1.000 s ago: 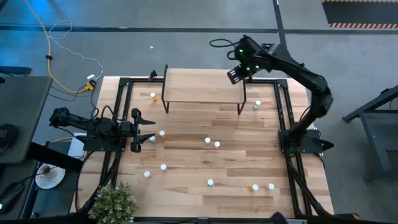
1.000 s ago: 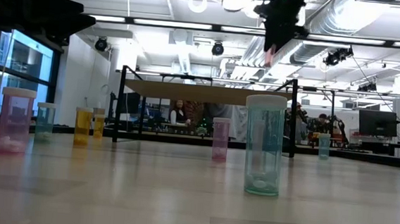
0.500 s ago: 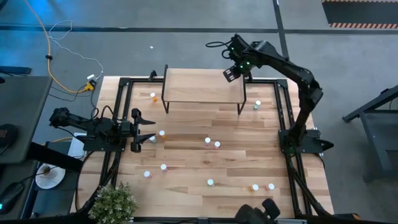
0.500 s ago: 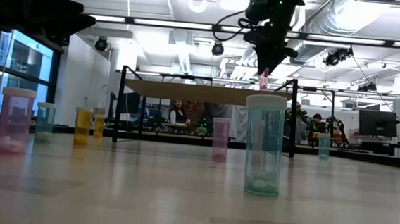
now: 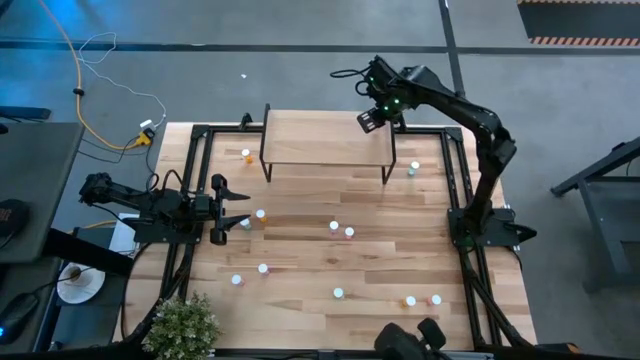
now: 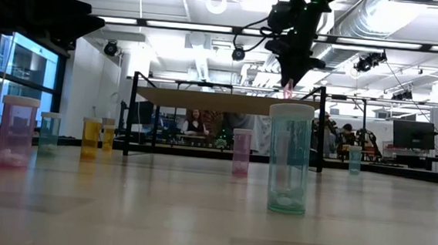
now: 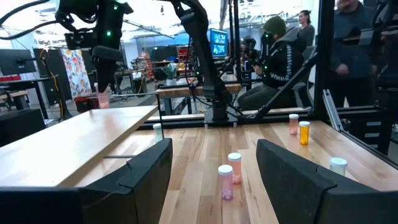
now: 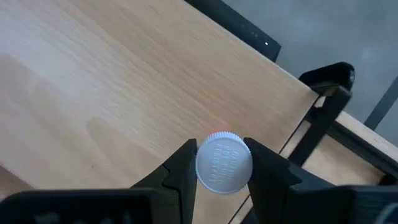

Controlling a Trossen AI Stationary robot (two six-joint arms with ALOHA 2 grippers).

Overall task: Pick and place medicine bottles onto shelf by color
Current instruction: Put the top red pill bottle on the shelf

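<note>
While the white cap hides most of its body from the wrist camera, the bottle [image 8: 224, 163] in the right gripper [image 5: 372, 119] shows a pink-red rim, and the fingers [image 8: 180, 167] are clamped on it above the right end of the shelf [image 5: 325, 140]. Whether it touches the shelf is hard to tell. The left gripper [image 5: 221, 210] waits at the surface's [image 5: 300, 270] left edge, fingers apart. Other bottles stand scattered on the surface; a teal one [image 6: 288, 158] holds something small and pale at its bottom.
</note>
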